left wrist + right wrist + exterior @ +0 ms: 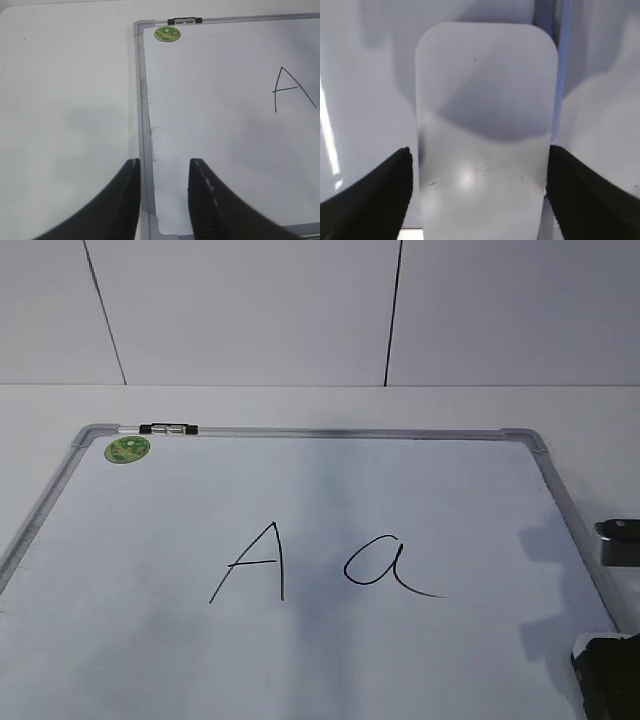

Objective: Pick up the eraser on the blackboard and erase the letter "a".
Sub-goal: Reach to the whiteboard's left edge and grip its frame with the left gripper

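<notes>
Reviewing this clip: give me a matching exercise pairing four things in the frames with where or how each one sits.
Things:
1. eraser
2. green sticker
3. lowercase "a"
4. left pincer

Places or states:
A. straddling the whiteboard's left frame edge, holding nothing
B. right of the capital "A", unerased
C. between the right pincer's open fingers
D. far-left board corner, beside the marker

Pairs: 1-C, 2-D, 3-B, 4-A

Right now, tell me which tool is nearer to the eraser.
Right. The right tool straddles the eraser, one finger at each long side, jaws wide. The left tool hangs over the whiteboard's left frame edge, with no eraser in its view.
</notes>
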### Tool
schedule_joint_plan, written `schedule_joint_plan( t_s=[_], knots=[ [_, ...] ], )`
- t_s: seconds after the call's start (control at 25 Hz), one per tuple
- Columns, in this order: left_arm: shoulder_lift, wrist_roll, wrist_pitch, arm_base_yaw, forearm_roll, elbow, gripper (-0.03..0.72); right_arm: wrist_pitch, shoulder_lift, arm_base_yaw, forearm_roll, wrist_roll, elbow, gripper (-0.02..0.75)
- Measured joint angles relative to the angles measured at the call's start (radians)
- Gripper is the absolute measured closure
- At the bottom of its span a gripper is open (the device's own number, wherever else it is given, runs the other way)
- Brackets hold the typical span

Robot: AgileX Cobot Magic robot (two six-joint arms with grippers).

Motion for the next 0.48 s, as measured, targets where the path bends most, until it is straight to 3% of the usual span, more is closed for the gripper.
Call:
schedule_joint_plan(
  t_s=[0.48],
  knots=[
    [0.0,0.0,0.0,0.0,0.0,0.0,0.444,-0.023,0.037,-0.002,-0.009,0.0,0.0,0.13]
  ],
)
